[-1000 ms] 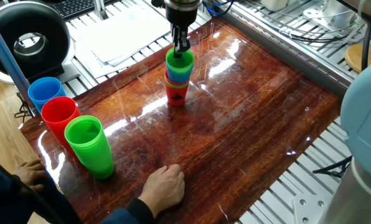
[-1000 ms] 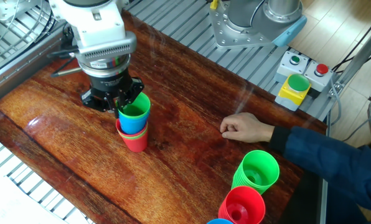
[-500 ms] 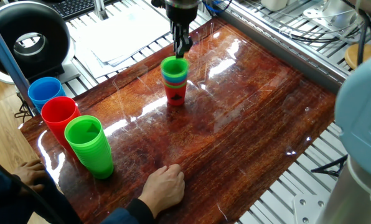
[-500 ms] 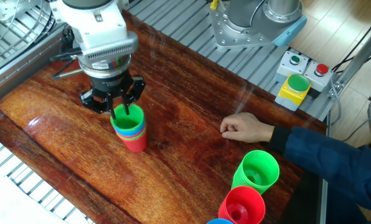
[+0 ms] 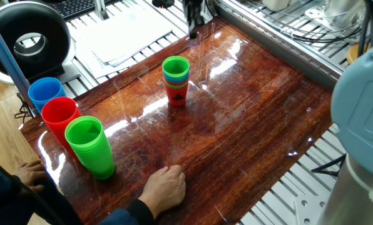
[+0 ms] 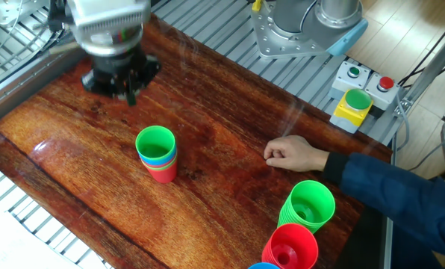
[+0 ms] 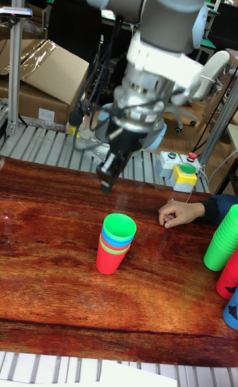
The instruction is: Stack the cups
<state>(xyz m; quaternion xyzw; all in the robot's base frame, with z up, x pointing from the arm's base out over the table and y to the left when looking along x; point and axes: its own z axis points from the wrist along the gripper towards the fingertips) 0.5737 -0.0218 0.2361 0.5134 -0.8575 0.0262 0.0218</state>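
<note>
On the wooden counter [image 5: 249, 119], near its middle, the cups [image 5: 176, 80] stand as a single nested stack: a red cup at the base, thin rims of other colours above it, and a green cup on top. No loose cup is visible elsewhere on the counter, so the stacking appears complete or nearly so; the exact count of nested cups cannot be confirmed, since only narrow rim edges show. The stack stands upright with no visible lean, and a small black mark shows on the side of the red base cup. The gripper [image 7: 108, 174] hangs above and to one side of the stack, clear of it and carrying nothing; motion blur prevents telling how far its fingers are parted. Three tall single-colour piles [image 5: 71, 128] stand near one counter corner, well apart from the stack. A person's hand [image 6: 291, 153] rests on the counter.
</note>
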